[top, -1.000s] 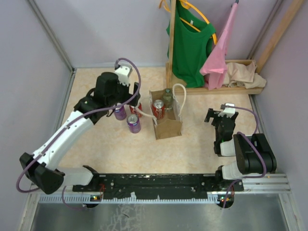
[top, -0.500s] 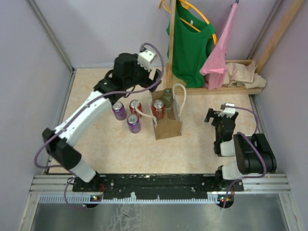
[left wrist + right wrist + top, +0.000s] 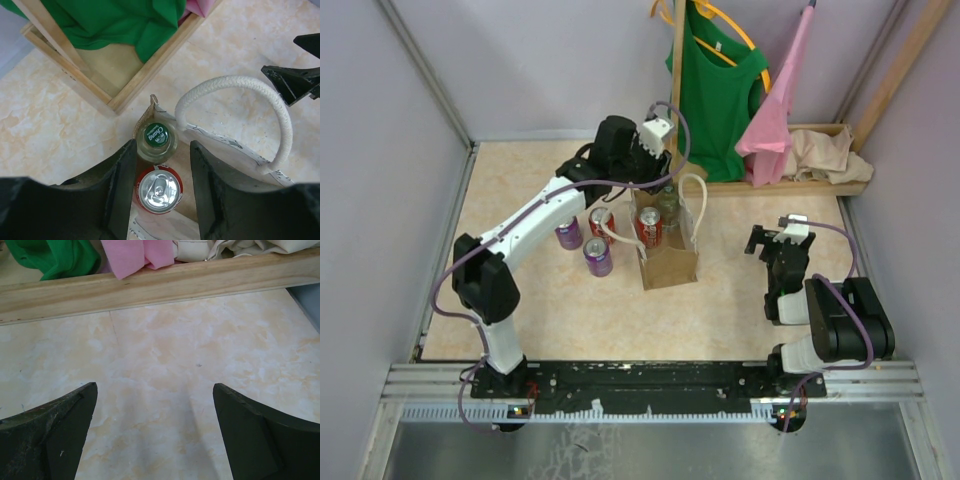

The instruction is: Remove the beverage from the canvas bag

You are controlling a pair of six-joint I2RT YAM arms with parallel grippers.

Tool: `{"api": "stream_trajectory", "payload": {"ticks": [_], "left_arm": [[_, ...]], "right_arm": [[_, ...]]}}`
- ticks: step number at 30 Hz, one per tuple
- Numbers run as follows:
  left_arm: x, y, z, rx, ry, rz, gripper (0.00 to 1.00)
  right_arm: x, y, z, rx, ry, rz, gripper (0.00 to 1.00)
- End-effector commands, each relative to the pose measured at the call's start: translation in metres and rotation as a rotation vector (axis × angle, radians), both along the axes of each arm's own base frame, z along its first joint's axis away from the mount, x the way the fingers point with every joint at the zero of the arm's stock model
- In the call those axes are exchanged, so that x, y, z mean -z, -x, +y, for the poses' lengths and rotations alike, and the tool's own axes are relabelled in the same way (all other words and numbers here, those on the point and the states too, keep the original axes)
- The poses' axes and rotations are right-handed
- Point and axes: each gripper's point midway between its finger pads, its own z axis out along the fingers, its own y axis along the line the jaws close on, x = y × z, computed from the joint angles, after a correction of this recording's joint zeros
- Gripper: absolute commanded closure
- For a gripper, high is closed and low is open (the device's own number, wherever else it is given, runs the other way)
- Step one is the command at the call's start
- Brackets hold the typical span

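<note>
Tan tabletop (image 3: 720, 320) | canvas bag (image 3: 670, 265) holds bottle (image 3: 156, 140), red can (image 3: 158, 187) | left pincer (image 3: 162, 150) narrow astride both

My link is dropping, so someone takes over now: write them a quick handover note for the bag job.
Left gripper: jaws apart above the canvas bag, flanking the green-capped bottle; no grip visible yet.
Right gripper: open, idle over bare table right of the bag.
In the bag: the bottle and a red can, upright.
Beside the bag's left: two purple cans and a second red can.
Done: gripper lined up over the bag. Left: close on a drink, lift it out, set it down.
</note>
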Motion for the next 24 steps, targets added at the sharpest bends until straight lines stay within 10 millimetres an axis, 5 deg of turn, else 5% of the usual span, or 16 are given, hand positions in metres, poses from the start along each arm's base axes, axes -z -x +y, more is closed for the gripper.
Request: {"api": "stream_trajectory", "payload": {"ticks": [1,8,24], "left_arm": [[-0.003,-0.005,-0.014,0.021,0.058,0.004,0.48],[0.025,-0.015,-0.02,0.018,0.024,0.042,0.44],[0.05,-0.023,-0.016,-0.031,0.002,0.076,0.46]], "right_arm": [[-0.02,-0.009,-0.001,0.003,-0.003,-0.072,0.01],[-0.02,-0.009,-0.001,0.004,-0.003,-0.072,0.01],[-0.02,-0.009,-0.001,0.003,-0.002,-0.073,0.01]]}}
